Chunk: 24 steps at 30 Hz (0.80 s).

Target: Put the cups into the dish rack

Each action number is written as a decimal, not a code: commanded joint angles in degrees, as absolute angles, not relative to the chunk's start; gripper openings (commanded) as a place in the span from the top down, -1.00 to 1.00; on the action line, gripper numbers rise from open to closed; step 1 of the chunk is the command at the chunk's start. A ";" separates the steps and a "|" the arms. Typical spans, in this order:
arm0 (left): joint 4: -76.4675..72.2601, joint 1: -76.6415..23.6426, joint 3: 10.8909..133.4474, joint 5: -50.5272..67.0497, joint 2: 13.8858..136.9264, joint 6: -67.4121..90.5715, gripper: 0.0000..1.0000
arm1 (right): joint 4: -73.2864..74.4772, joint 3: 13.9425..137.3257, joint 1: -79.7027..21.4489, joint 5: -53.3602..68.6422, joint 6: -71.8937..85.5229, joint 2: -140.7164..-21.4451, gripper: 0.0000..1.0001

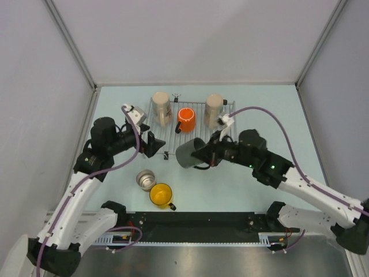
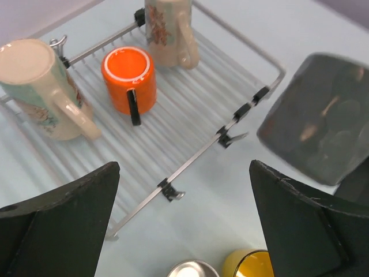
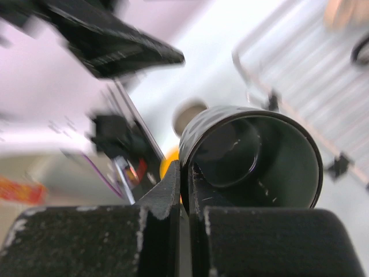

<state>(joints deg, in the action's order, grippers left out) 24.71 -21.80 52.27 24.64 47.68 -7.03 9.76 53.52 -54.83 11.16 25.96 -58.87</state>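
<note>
R gripper is clenched on the rim of the dark grey cup, cup wall pinched btwn its fingers. You see the cup tipped on its side, at the 6 o'clock edge of the dish rack; contact w/ the rack cannot be told. L gripper hangs released, jaws wide, by the rack's 7 o'clock corner. On the rack: left beige cup at 11 o'clock, right beige cup at 1 o'clock, orange-red cup btwn them, base up. Steel cup and yellow cup stand on the worktop, at 7 o'clock of the rack.
</note>
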 commanded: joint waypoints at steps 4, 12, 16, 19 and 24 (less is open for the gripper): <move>12.39 -9.93 57.56 68.71 65.54 11.49 -1.00 | -24.48 45.27 -39.47 28.12 44.28 -50.89 1.00; 9.58 -12.65 57.84 77.25 69.09 14.06 -1.00 | -36.91 44.38 -37.97 29.62 51.50 -55.63 1.00; 8.70 -13.45 56.60 84.43 67.33 14.15 -1.00 | -41.38 44.56 -37.97 30.32 53.43 -58.00 1.00; 8.61 -14.41 55.46 87.97 65.23 12.49 -1.00 | -42.71 44.21 -37.62 30.50 54.05 -58.53 1.00; 8.88 -17.75 54.23 89.39 64.16 11.78 -1.00 | -45.70 43.77 -37.44 31.20 55.98 -59.67 1.00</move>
<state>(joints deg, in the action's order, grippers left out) 10.76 -15.33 54.92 81.71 65.43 13.43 -34.17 42.72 -37.67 30.11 53.08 -59.66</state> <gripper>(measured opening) 0.996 0.043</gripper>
